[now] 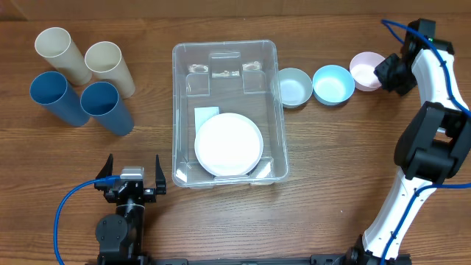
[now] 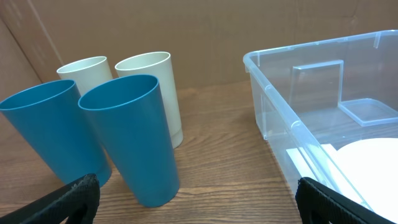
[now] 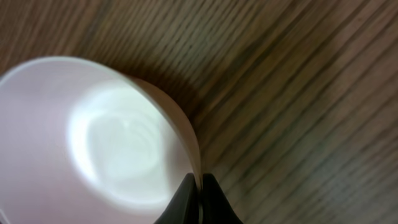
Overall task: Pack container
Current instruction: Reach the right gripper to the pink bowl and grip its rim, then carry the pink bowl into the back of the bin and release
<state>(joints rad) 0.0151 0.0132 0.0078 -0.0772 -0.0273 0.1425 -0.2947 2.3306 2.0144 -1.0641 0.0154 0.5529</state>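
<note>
Got the right gripper (image 3: 200,186) clamped on just the thin rim of the pink bowl (image 3: 93,137), far right end of the row, so prob about to lift. Looks like a skinny pinch tbh: could twist or slip out once off the table. Also gotta clear the blue bowl (image 1: 333,83) and grey bowl (image 1: 294,87) en route to the container (image 1: 188,103), sat mid-table w/ a white plate (image 1: 228,143) already inside. Might clip its rim if carried too low. Left gripper (image 1: 132,162) parked w/ fingers wide apart near the cups (image 1: 107,109), so no clash there afaict.
</note>
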